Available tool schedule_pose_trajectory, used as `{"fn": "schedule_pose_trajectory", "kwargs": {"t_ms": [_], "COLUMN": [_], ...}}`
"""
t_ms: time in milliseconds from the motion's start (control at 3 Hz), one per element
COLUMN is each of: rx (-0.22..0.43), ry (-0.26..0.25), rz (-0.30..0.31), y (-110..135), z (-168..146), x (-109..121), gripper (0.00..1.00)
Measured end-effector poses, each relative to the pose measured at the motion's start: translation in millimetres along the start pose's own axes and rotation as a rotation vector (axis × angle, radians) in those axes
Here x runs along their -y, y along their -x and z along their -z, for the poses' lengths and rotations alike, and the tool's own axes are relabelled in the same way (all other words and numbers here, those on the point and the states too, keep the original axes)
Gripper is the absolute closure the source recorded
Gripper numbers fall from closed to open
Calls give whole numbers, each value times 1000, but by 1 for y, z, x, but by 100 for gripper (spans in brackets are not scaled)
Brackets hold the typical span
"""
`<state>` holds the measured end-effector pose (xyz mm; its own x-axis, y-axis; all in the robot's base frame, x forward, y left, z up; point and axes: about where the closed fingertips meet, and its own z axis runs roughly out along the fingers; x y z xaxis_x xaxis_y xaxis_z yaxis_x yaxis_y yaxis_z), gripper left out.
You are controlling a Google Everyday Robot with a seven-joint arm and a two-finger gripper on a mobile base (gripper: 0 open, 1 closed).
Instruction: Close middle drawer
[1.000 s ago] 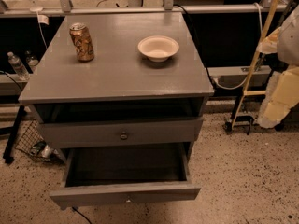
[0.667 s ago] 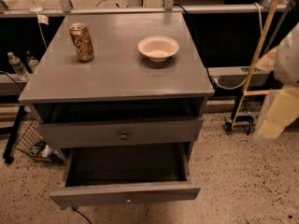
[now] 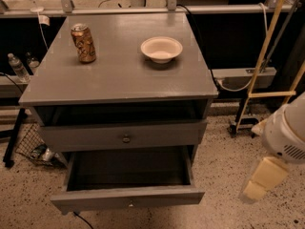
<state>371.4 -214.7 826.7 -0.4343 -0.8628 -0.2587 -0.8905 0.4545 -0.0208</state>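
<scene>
Grey-painted wood throughout: the middle drawer (image 3: 95, 199) stands pulled well out at the bottom centre of the frame, its dark inside showing and a small pale knob (image 3: 131, 205) on its front. Just above it is a taller drawer (image 3: 86, 137) with a dark knob (image 3: 126, 138). On the counter (image 3: 119, 80) stand a can (image 3: 84, 43), upper left, and a white bowl (image 3: 161, 49) to its right. The tool (image 3: 261, 181) hangs at the lower right, well apart from the drawer, nothing seen in its hold; it is fully open.
</scene>
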Motion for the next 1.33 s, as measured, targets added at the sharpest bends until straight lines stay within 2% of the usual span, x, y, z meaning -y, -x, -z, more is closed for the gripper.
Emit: {"fn": "schedule_pose_trajectory", "kwargs": {"t_ms": [333, 667, 1000, 1333], "rx": [-8, -8, 21, 68], "ry": [112, 112, 177, 266], "rz": [-67, -67, -99, -140], "y": [-16, -16, -22, -33], "z": [-71, -71, -107, -167], "x": [-24, -24, -28, -33], "gripper": [0, 0, 0, 0]}}
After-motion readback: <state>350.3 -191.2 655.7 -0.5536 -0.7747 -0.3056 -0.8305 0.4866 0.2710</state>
